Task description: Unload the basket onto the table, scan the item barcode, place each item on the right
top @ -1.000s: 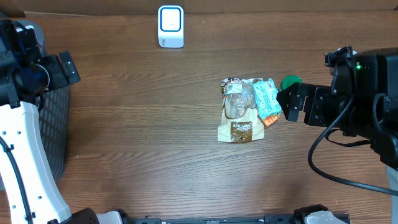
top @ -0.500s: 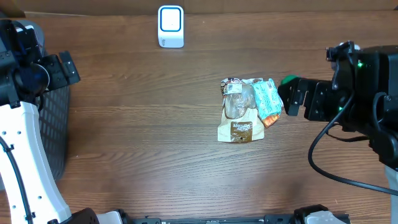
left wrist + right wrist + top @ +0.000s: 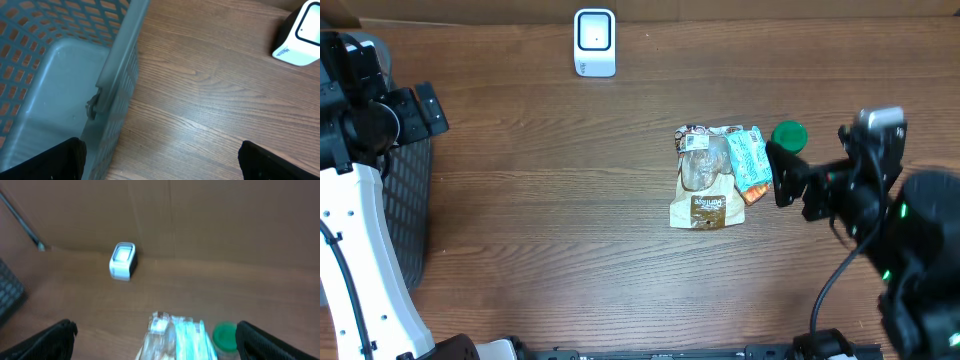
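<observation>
- Overhead: the packets (image 3: 712, 178) lie heaped right of the middle of the surface (image 3: 550, 230), with a green lid (image 3: 788, 134) just beside their upper right corner. The right hand (image 3: 786, 178) is at their right edge, spread wide and empty. The scanner (image 3: 594, 42) stands near the far edge, bare wood between.
- Left wrist: the left hand (image 3: 160, 162) gapes wide, holding nothing, over the rim of the basket (image 3: 117, 75).
- Right wrist: blurred. Packets and lid lie low in front, the scanner farther back.
</observation>
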You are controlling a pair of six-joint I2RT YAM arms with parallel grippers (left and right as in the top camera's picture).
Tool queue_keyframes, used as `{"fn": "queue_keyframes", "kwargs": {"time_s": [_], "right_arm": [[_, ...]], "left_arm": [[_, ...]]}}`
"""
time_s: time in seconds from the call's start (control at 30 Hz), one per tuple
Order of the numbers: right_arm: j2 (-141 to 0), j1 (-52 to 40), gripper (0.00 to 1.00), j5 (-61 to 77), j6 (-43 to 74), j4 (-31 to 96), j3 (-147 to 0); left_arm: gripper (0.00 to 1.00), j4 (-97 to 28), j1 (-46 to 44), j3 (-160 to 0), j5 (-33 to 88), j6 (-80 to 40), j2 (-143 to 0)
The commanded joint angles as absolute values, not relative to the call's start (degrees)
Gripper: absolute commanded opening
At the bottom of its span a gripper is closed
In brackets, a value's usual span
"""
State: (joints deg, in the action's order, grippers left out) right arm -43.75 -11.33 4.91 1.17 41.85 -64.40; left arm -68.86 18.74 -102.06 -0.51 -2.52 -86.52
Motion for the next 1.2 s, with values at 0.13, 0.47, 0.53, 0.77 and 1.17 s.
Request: {"fn": "queue_keyframes", "kwargs": {"time_s": [0.13, 0.47, 0.53, 0.77, 1.17], "right_arm": [[-28.58, -11.49, 1.0, 2.22, -0.51, 25.23, -40.25], [-14.76, -11.51, 1.0, 2.22, -0.49, 10.46, -17.72], [-12.36, -11.51, 1.0, 2.22, -0.49, 9.04, -14.46], [-3.33, -11.53, 1.0, 2.24, -0.49, 5.37, -4.54], [-0.14, -11.55, 1.0, 2.63, -0.05, 4.58, -0.47]], "left_arm": [[1.0, -68.79, 18.72, -103.24, -0.56, -1.26, -86.56], [0.99, -68.79, 18.72, -103.24, -0.56, -1.26, -86.56], [1.0, -68.79, 18.72, -103.24, -0.56, -1.26, -86.56], [1.0, -68.79, 18.72, -103.24, -0.56, -1.26, -86.56], [0.99, -68.79, 18.72, -103.24, -0.56, -1.26, -86.56]]}}
